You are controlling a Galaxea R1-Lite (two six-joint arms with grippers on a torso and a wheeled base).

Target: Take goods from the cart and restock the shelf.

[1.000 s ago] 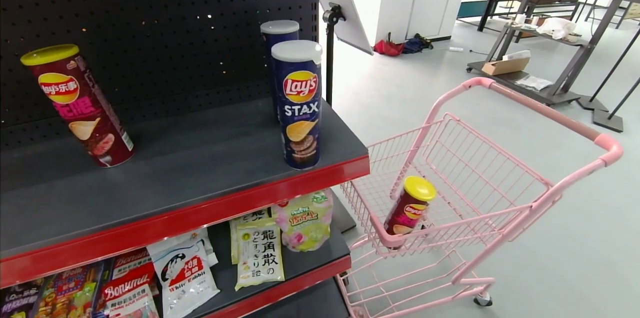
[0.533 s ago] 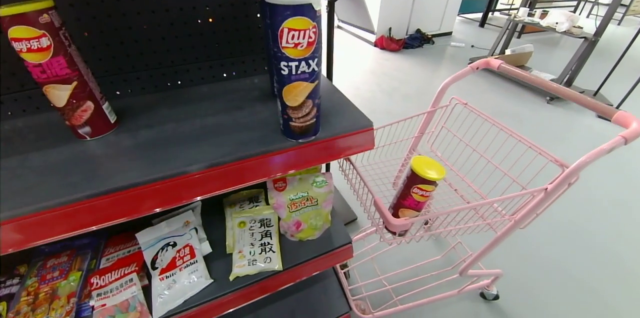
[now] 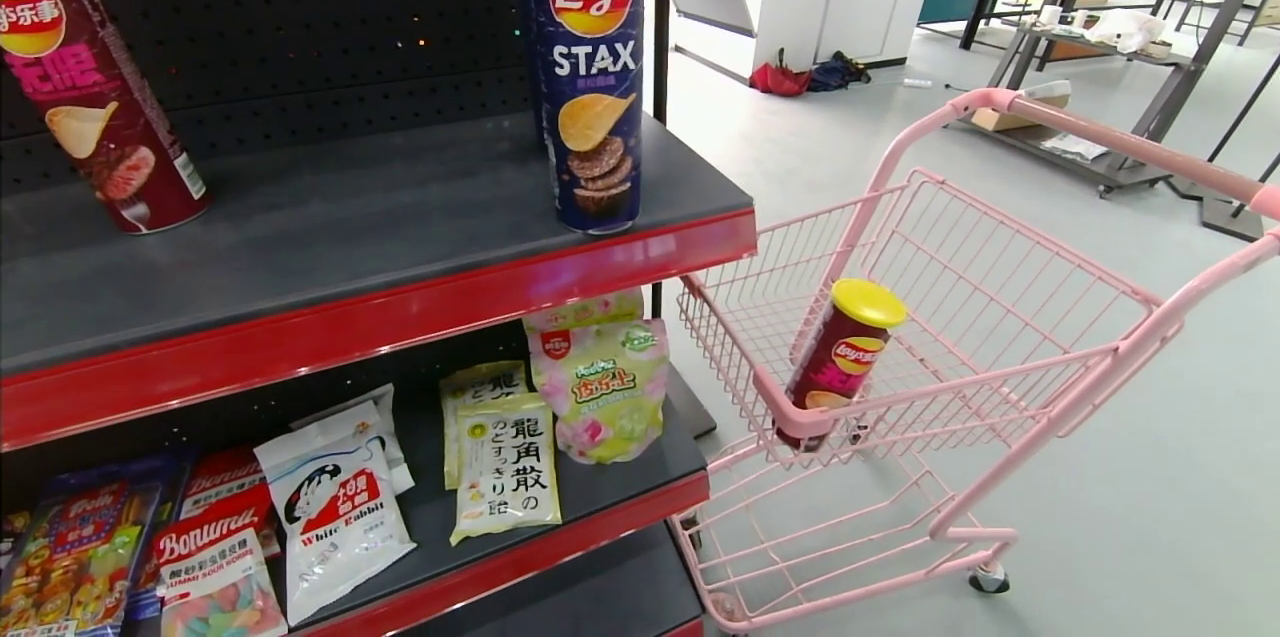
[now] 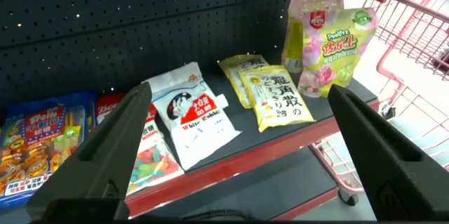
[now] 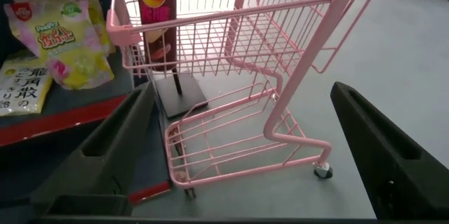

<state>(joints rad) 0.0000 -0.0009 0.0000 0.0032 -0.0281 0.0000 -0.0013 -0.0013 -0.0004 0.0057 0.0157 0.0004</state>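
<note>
A pink cart (image 3: 1100,139) stands to the right of the shelf (image 3: 330,237). In its basket corner nearest the shelf, a maroon chip can with a yellow lid (image 3: 845,357) stands slightly tilted. The right wrist view has the same can (image 5: 156,13) behind the cart's (image 5: 295,90) wire wall. My right gripper (image 5: 242,90) is open and empty, low in front of the cart. A tall blue can (image 3: 595,77) and a leaning maroon can (image 3: 90,87) stand on the upper board. My left gripper (image 4: 238,90) is open and empty before the lower shelf (image 4: 266,147).
Snack bags (image 3: 510,457) lie and lean along the lower shelf, among them a white bag (image 4: 193,115) and a green-pink pouch (image 4: 330,41). The middle of the upper board between the two cans is bare. Metal racks (image 3: 1120,67) stand far behind the cart on open grey floor.
The whole head picture has shifted: the camera has dropped and tilted down, so shelf and cart sit higher and closer in frame. The cans and the cart have not moved.
</note>
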